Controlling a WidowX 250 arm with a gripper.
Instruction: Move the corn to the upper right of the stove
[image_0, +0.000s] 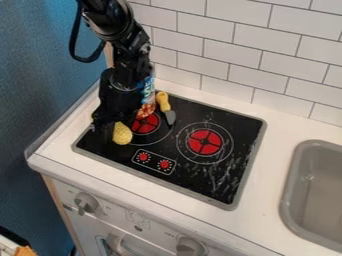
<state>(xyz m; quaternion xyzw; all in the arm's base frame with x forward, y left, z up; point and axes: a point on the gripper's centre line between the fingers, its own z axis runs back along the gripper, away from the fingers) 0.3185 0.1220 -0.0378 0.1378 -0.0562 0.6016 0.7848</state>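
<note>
The black gripper hangs low over the left corner of the stove, pointing down. Close against its right side, the yellow corn lies on the black stove top, left of the control panel and at the left edge of the left burner. Part of the corn's upper end is hidden by the gripper, and I cannot tell whether the corn is held.
Behind the arm stands a colourful can, partly hidden. A yellow-handled utensil lies to its right at the stove's back. The right burner is mid-stove; a grey sink is at the right, and a tiled wall rises behind.
</note>
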